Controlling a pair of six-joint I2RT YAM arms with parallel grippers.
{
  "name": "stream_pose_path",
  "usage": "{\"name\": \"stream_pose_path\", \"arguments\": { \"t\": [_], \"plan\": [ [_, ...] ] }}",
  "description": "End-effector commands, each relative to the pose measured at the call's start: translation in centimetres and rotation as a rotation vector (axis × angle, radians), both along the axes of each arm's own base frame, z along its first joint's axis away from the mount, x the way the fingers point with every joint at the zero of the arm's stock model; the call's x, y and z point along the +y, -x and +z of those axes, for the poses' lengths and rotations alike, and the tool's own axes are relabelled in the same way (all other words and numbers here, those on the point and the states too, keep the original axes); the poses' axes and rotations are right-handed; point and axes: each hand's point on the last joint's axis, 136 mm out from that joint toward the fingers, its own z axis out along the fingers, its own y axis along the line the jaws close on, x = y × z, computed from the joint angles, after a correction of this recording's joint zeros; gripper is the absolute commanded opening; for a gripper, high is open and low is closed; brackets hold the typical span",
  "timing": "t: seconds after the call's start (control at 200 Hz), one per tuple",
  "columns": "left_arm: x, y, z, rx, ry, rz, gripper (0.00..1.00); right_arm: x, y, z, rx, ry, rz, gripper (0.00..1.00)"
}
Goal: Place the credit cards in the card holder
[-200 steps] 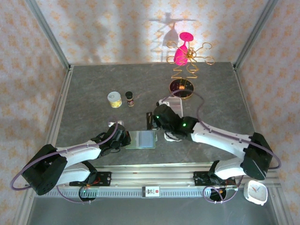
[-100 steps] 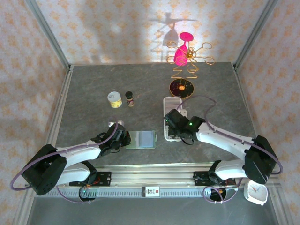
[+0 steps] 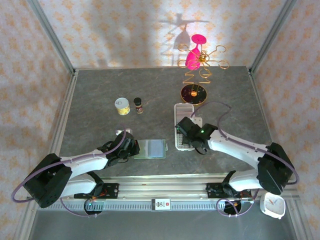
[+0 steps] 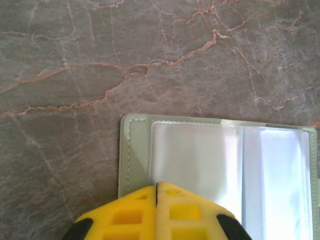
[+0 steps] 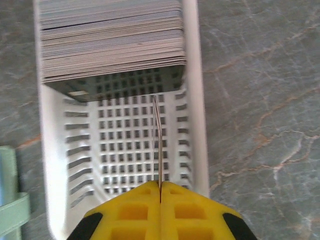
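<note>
The card holder (image 3: 151,148) lies open and flat on the table, sage-green with clear pockets (image 4: 200,160). My left gripper (image 4: 156,186) is shut, its tips resting on the holder's left part (image 3: 134,150). A thick stack of credit cards (image 5: 112,55) stands in the far end of a white perforated tray (image 5: 197,100). My right gripper (image 5: 160,184) hangs above the tray's bare near end, shut on one thin credit card (image 5: 157,140) seen edge-on. From above, that gripper (image 3: 182,127) sits over the tray (image 3: 183,109), right of the holder.
A yellow tin (image 3: 122,105) and a small dark bottle (image 3: 138,105) stand behind the holder. A gold wire stand with a pink piece (image 3: 196,65) rises at the back. A white clock (image 3: 272,205) lies past the near right rail.
My right gripper has swung right, from beside the card holder's right edge to above the white tray. The left arm and the holder have stayed put.
</note>
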Motion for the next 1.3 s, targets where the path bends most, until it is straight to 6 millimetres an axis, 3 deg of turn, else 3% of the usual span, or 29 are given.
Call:
{"name": "stream_pose_path", "arguments": {
  "t": [0.0, 0.1, 0.496, 0.546, 0.691, 0.821, 0.896, 0.996, 1.091, 1.161, 1.291],
  "plan": [
    [0.6, 1.0, -1.3, 0.06, -0.046, -0.019, 0.0, -1.6, -0.7, 0.3, -0.008, 0.083, -0.025, 0.0],
    [0.6, 0.9, -1.3, 0.06, -0.045, -0.018, 0.0, -1.7, -1.1, 0.2, -0.005, 0.104, -0.022, 0.0],
    [0.4, 0.8, -1.2, 0.057, -0.039, -0.016, 0.0, -2.4, -1.7, -1.3, 0.029, 0.209, -0.019, 0.18],
    [0.4, 0.8, -1.2, 0.057, -0.037, -0.017, 0.0, -2.5, -1.7, -1.5, 0.035, 0.223, -0.02, 0.25],
    [0.3, 0.7, -1.1, 0.056, -0.038, -0.019, 0.0, -2.4, -1.8, -2.1, 0.048, 0.238, -0.013, 0.27],
    [0.3, 0.7, -1.0, 0.052, -0.035, -0.02, 0.0, -2.3, -1.9, -2.5, 0.051, 0.242, -0.011, 0.41],
    [0.3, 0.7, -1.1, 0.054, -0.038, -0.019, 0.0, -1.9, -2.0, -2.5, 0.047, 0.216, -0.007, 0.54],
    [0.3, 0.7, -1.2, 0.055, -0.038, -0.021, 0.0, -1.5, -2.4, -2.1, 0.03, 0.177, -0.003, 0.65],
    [0.2, 0.6, -1.1, 0.054, -0.037, -0.026, 0.0, -0.8, -3.2, -1.4, -0.001, 0.159, 0.065, 0.69],
    [0.1, 0.6, -1.0, 0.051, -0.039, -0.03, 0.0, -0.7, -4.2, -0.5, -0.039, 0.174, 0.125, 0.78],
    [0.3, 0.6, -0.9, 0.049, -0.049, -0.032, 0.0, -0.7, -6.2, 2.2, -0.158, 0.263, 0.329, 0.82]
  ]
}}
